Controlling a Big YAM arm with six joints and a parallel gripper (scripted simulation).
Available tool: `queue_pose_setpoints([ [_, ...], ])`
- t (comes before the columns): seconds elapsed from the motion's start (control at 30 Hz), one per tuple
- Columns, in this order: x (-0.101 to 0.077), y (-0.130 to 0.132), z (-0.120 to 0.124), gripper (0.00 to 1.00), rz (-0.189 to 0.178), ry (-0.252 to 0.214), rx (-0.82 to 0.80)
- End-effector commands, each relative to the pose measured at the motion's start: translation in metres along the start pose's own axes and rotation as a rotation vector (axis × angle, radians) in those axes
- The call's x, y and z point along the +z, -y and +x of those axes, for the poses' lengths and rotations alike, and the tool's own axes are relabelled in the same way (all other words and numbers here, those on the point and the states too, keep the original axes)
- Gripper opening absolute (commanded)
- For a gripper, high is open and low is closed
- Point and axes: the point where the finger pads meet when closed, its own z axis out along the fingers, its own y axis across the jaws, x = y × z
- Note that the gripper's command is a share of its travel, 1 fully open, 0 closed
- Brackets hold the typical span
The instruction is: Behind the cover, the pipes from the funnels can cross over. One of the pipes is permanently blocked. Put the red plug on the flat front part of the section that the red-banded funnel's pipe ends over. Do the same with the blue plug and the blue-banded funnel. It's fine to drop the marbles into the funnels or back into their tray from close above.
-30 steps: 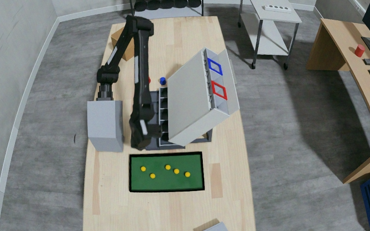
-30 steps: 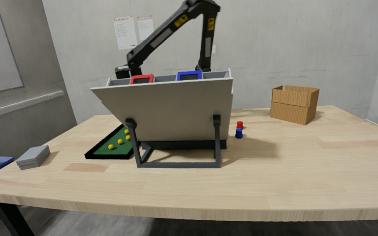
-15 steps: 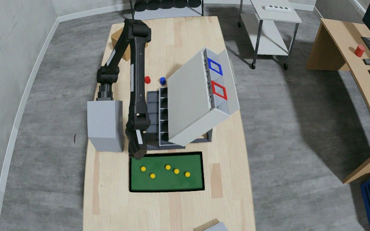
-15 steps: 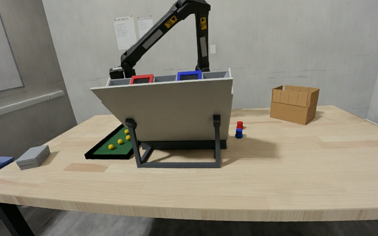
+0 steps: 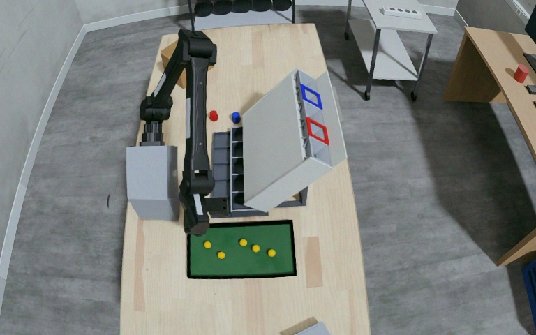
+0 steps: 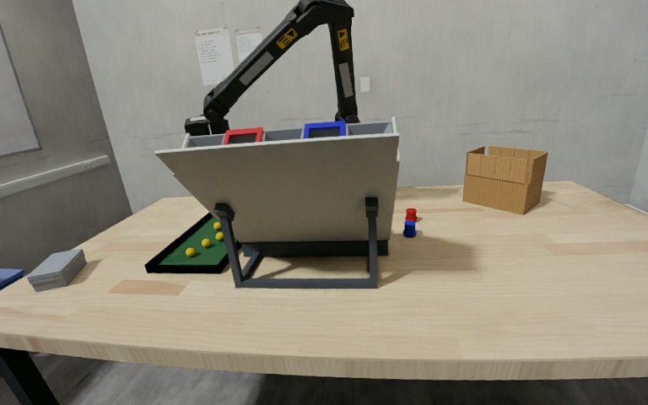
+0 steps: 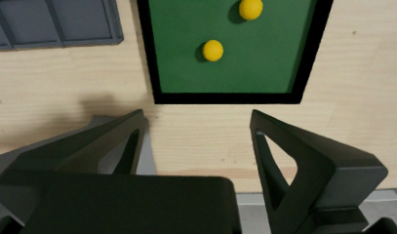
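Note:
My gripper [image 5: 196,230] [image 7: 197,116] is open and empty. It hangs over the bare table just outside the left end of the green marble tray [image 5: 188,259] [image 6: 179,268] [image 7: 224,97]. Several yellow marbles lie in the tray; the nearest two [image 7: 213,50] [image 7: 251,9] [image 5: 207,244] [image 5: 220,255] are ahead of the fingers. The red plug [image 5: 213,115] [image 6: 411,213] and blue plug [image 5: 235,117] [image 6: 409,229] stand on the table beyond the far end of the grey section rack [image 5: 220,155] [image 7: 54,21]. The tilted grey cover [image 5: 275,141] [image 6: 292,191] carries the red-banded funnel [image 5: 317,130] [image 6: 242,135] and blue-banded funnel [image 5: 311,96] [image 6: 324,129] on top.
A grey block [image 5: 152,182] stands at the arm's base, left of the rack. A cardboard box [image 6: 505,178] sits at the far end of the table. A small grey box [image 6: 56,269] lies near the table's other end. The cover's dark stand [image 6: 307,283] reaches out on the funnel side.

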Motion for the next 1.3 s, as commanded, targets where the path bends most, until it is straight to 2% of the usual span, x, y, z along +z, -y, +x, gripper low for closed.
queue_pose_setpoints([
  [0.0,-0.013,0.0193,-0.0108,0.8,0.027,0.016,-0.014],
  [1.27,-0.0134,0.0195,-0.0105,0.8,0.009,0.005,-0.002],
])
